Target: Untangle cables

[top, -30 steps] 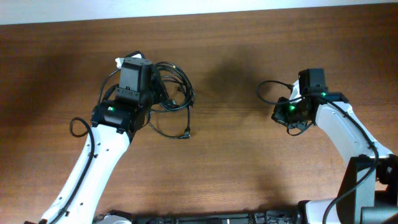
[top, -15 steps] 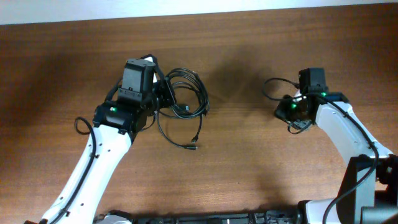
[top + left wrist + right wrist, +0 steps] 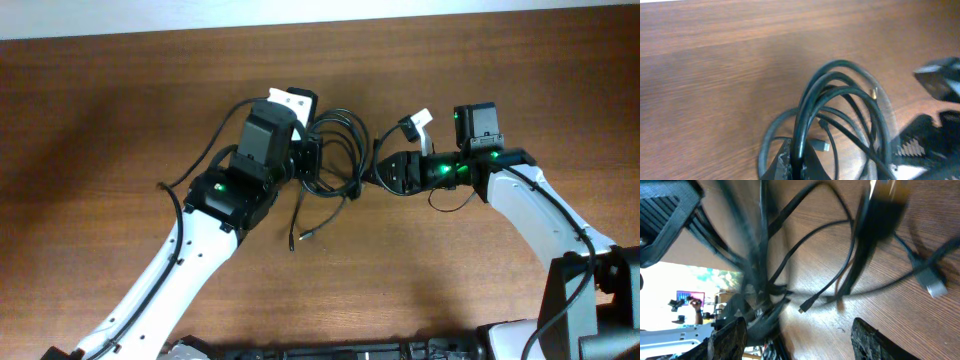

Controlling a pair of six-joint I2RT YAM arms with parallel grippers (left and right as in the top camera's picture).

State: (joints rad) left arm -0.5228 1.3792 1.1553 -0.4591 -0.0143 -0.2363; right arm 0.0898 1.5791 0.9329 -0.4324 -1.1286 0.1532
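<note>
My left hand pinches the tangled cables above the worktop's middle, toward its far edge. My right hand stands wide open just beside them.

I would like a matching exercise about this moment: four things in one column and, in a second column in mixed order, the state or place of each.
Column one
1. left arm's fingers
2. right arm's fingers
3. bundle of thin black looping cables
4. small metal-tipped plug end

Column two
A. spread apart, holding nothing
B. trailing loose below the bundle in the overhead view
C. closed on the bundle
D. between the two arms' fingers

Pairs: 1-C, 2-A, 3-D, 4-B
</note>
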